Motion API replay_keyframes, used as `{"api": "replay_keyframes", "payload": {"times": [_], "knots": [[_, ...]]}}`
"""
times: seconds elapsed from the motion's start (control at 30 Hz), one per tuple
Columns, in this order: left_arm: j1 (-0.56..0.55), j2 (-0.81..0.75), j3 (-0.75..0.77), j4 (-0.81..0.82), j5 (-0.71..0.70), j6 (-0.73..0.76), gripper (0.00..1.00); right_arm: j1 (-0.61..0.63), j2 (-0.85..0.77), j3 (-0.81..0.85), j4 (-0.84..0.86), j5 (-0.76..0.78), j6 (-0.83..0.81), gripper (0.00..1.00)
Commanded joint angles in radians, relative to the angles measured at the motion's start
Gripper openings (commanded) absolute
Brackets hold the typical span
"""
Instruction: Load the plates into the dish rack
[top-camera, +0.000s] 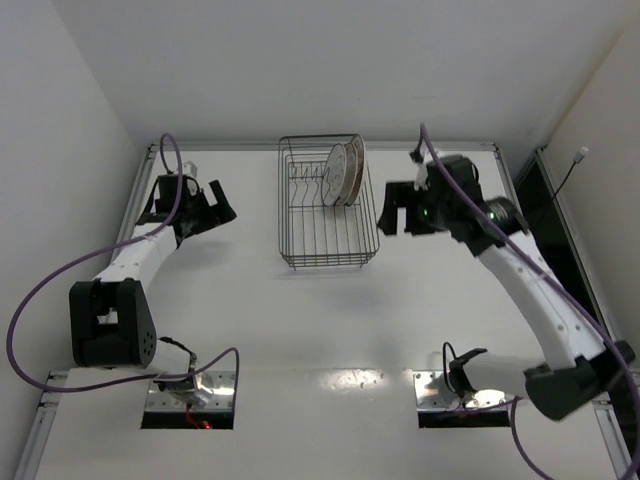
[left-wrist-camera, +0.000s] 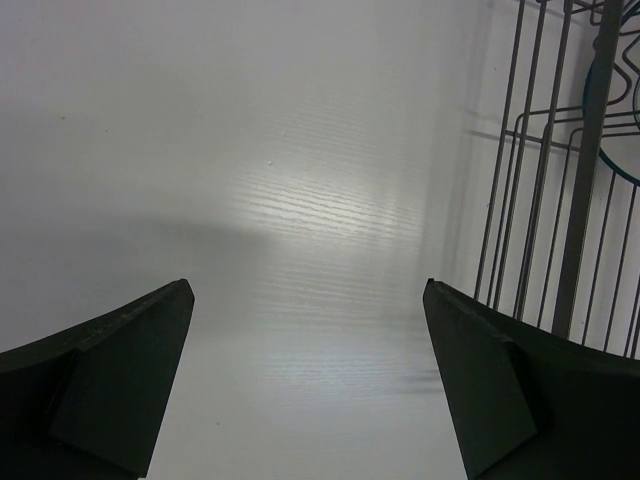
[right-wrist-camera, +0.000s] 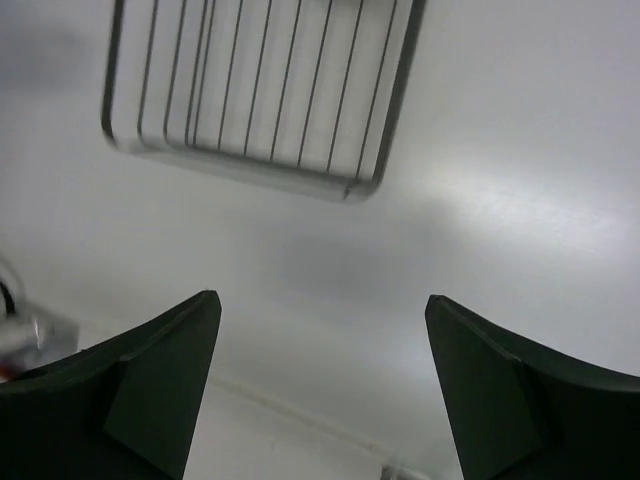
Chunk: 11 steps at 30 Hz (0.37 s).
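**Plates racked, both arms free**

The plates (top-camera: 345, 172) stand on edge in the dish rack (top-camera: 330, 263), toward its 1 o'clock corner. Your left end effector (top-camera: 222, 200), at the rack's 9 o'clock, and right end effector (top-camera: 391, 210), at 3 o'clock, both gape wide and hold nothing. Loading looks finished. Next, you likely only need to draw both arms toward 6 o'clock.

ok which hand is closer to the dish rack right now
The right hand, hanging just beside the dish rack's right wall; the left hand sits farther off on the opposite side.
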Motion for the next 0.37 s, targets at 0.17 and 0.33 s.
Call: {"api": "replay_keyframes", "payload": {"times": [0.17,0.33], "knots": [[-0.002,-0.017,0.031,0.003,-0.024,0.014,0.99,0.009,-0.367,-0.655,0.248,-0.357,0.152,0.81],[-0.002,-0.008,0.031,0.003,-0.024,0.014,0.99,0.009,-0.346,-0.612,0.197,-0.266,0.115,0.82]]}}
